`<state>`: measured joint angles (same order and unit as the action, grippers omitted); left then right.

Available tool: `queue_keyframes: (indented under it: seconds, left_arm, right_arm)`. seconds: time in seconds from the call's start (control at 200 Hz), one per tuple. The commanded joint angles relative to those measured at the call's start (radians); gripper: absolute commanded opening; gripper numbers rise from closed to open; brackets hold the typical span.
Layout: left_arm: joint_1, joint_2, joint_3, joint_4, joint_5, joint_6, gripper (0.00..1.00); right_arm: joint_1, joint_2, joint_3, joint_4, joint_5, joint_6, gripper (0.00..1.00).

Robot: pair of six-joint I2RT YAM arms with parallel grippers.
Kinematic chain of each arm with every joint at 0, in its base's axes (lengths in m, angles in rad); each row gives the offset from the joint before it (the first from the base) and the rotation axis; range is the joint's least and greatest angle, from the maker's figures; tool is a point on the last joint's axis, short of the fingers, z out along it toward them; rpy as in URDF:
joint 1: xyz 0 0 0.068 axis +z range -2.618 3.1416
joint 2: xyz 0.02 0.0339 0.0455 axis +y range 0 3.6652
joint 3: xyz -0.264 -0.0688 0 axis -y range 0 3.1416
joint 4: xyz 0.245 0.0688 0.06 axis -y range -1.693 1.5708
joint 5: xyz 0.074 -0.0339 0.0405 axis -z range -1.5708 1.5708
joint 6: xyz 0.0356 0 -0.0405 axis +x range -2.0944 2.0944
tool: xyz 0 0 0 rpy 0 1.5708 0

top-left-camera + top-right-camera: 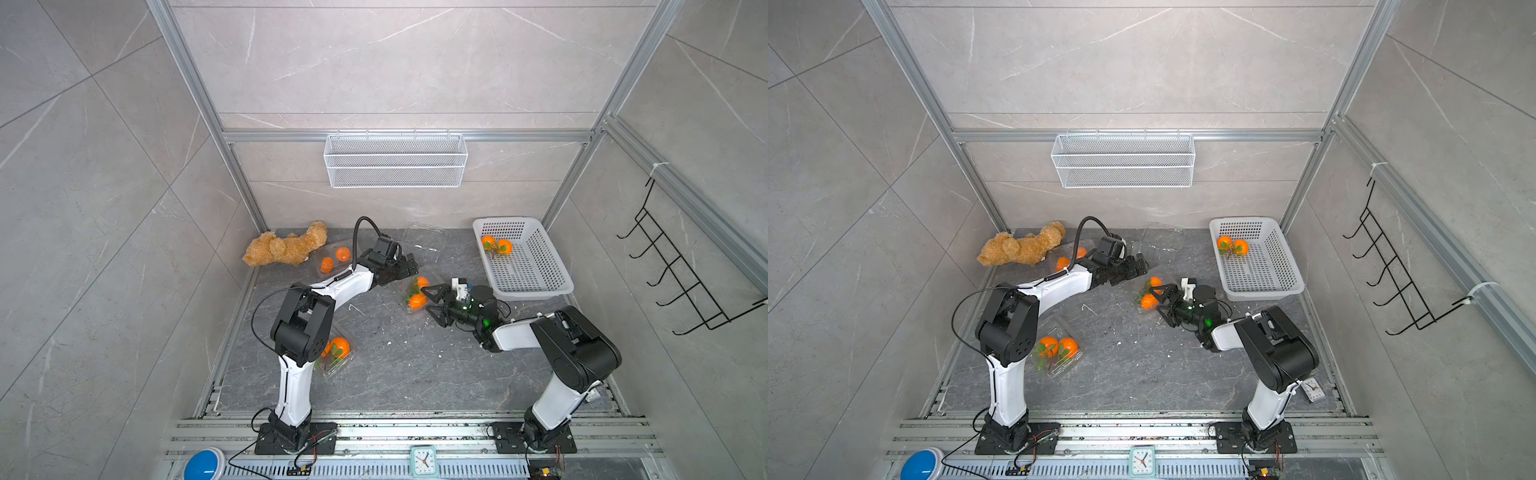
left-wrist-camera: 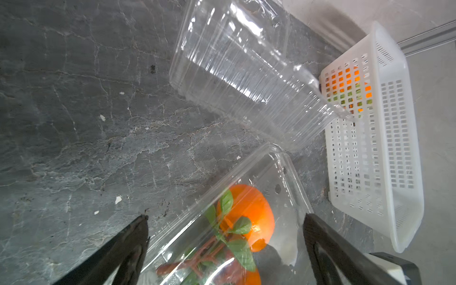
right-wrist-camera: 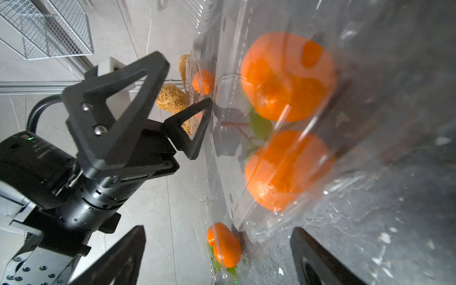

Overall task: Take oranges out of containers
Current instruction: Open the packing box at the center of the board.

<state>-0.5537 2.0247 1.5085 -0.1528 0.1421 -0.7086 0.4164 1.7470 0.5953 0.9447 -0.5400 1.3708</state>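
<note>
Right gripper [image 1: 430,300]: jaws spread wide, nothing held, tips right at the 3 o'clock edge of the middle container [image 2: 278,172]; can't tell if they touch it. That clear container sits near table centre, a bit toward 12 o'clock, with two oranges [image 3: 288,76] and green leaves inside, seen through the plastic. Left gripper [image 1: 411,267]: also wide open and empty, hanging at the middle container's 11 o'clock side. In the left wrist view its fingers [image 2: 123,254] frame one end of the box; contact unclear. Empty container [image 2: 234,74] lies at 12 o'clock near the back wall, between the left gripper and the white basket [image 1: 536,293]. The white basket is at 2 o'clock, with basket oranges [image 1: 504,246], a leafy pair, in its far corner. Third container [image 1: 332,249] is at 10 o'clock, just beside the teddy bear [image 1: 286,247], with bear-side oranges [image 1: 343,253] inside, two of them. Fourth container [image 1: 1059,365] is at 8 o'clock, close by the left arm's elbow, with elbow-side oranges [image 1: 1068,347] inside, two with leaves. Wire basket [image 1: 395,160] hangs on the back wall at 12 o'clock. A small clock [image 1: 424,461] sits on the front rail at 6 o'clock.
</note>
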Motion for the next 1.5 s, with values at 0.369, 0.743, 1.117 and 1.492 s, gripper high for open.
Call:
queue_keyframes:
  seconds: [0.369,0.743,1.117,1.492]
  left_arm:
    - [0.000,0.020,0.012,0.026,0.051,0.003,0.99]
    - [-0.009,0.021,-0.004,0.053,0.077,-0.031,0.99]
    - [-0.021,0.004,-0.047,0.097,0.106,-0.083,0.99]
    - [-0.044,-0.066,-0.111,0.162,0.142,-0.157,0.99]
  right_arm:
    - [0.007,0.070,0.050,0.097,-0.023,0.047,0.90]
    - [0.015,0.126,0.066,0.186,-0.016,0.095,0.79]
    - [0.025,0.142,0.056,0.206,0.026,0.135,0.45]
    - [0.048,0.127,0.041,0.129,0.106,0.164,0.29]
